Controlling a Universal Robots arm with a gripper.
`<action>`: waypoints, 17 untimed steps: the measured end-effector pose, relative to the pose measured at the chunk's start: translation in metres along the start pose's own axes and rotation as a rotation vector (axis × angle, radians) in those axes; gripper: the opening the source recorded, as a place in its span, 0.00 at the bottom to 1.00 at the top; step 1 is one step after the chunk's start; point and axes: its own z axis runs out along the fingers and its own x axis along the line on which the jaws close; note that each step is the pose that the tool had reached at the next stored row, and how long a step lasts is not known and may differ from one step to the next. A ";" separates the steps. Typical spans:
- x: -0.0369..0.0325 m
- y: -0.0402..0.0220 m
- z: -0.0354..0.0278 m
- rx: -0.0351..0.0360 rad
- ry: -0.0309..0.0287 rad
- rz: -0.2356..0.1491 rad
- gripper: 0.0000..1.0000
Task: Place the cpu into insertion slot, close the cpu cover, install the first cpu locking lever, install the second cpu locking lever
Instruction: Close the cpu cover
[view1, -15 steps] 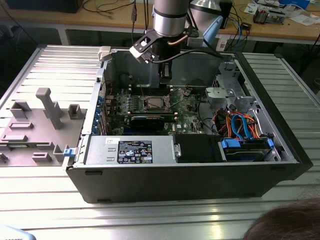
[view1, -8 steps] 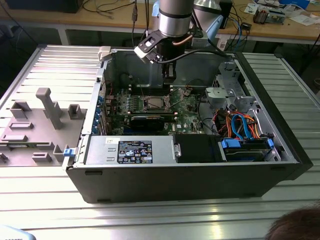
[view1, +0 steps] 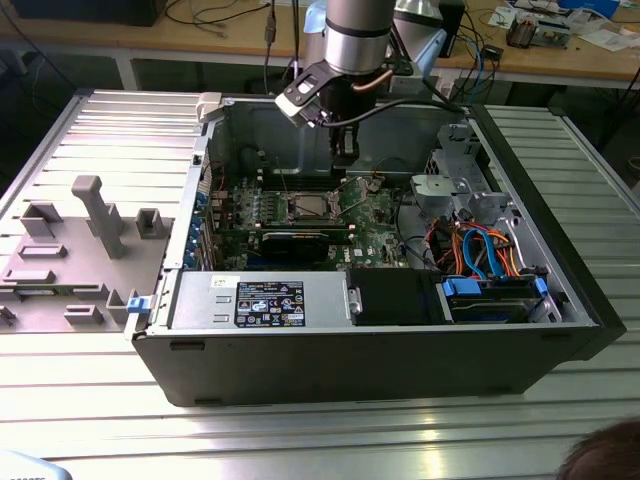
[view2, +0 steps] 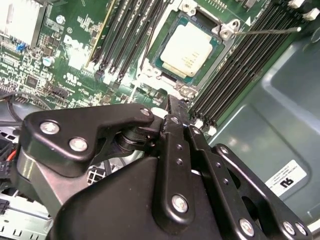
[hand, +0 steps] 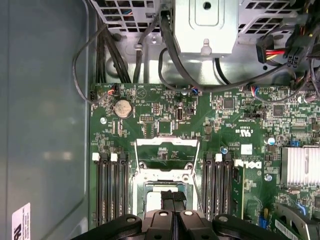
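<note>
cpu (view2: 187, 50): seated flat in insertion slot (view2: 146, 75)
cpu cover (hand: 167, 142): stands open, leaving access
hand (hand: 174, 197): pressed together, empty, over cpu

silvery-tan cpu (view2: 187, 49) flat in the insertion slot (view2: 153, 75), thin silvery cpu cover (hand: 167, 143) open beside it

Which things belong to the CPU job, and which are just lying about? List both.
Job: cpu, insertion slot, cpu cover, locking lever, gripper.
Lying about: power-supply box, coin battery, heatsink, coloured cables.
</note>
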 end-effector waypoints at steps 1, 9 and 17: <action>0.0000 0.0012 0.0001 0.0000 -0.0001 -0.001 0.11; -0.0004 0.0218 0.0004 0.0022 -0.0007 -0.014 0.11; -0.0001 0.0337 0.0007 0.0038 -0.0009 -0.021 0.11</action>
